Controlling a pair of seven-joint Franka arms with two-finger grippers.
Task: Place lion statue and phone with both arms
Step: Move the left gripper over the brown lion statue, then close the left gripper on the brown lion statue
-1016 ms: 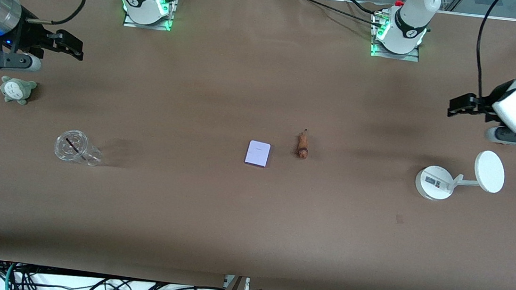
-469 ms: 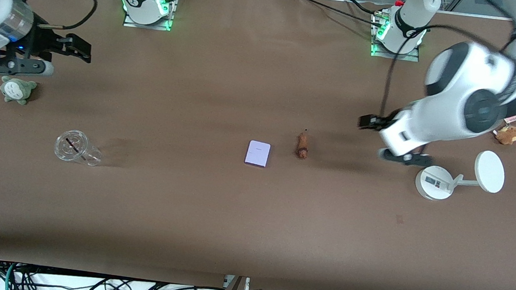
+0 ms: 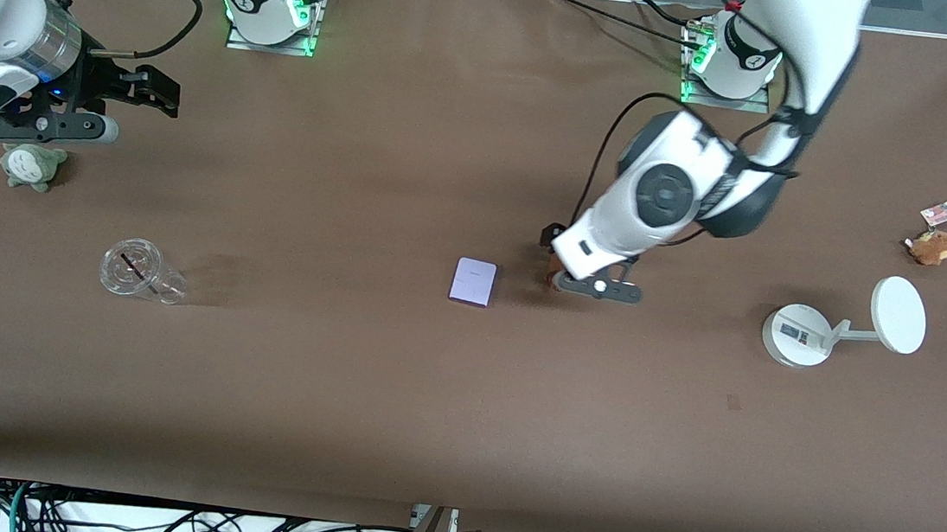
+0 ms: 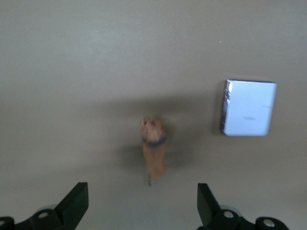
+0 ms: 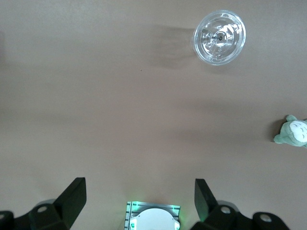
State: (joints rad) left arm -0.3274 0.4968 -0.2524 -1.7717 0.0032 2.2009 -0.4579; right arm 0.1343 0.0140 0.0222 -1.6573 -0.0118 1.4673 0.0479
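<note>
The lion statue (image 4: 154, 151), a small orange-brown figurine, lies on the brown table beside the phone (image 3: 473, 282), toward the left arm's end of it. In the front view only its end (image 3: 555, 281) shows under the left arm. My left gripper (image 3: 551, 250) hangs over the statue, open and empty; in the left wrist view (image 4: 141, 206) the statue's tail end lies between the spread fingers. The lavender phone (image 4: 248, 108) lies flat. My right gripper (image 3: 167, 96) is open and empty in the air at the right arm's end, near the grey-green plush (image 3: 31, 164).
A clear plastic cup (image 3: 138, 270) lies nearer the front camera than the grey-green plush (image 5: 292, 132); it shows in the right wrist view too (image 5: 220, 37). A white stand with a disc (image 3: 797, 334) and a brown plush with a tag (image 3: 932, 245) sit at the left arm's end.
My left arm has swung from its end of the table to over the lion statue, uncovering the brown plush. My right gripper has drifted a little toward the middle.
</note>
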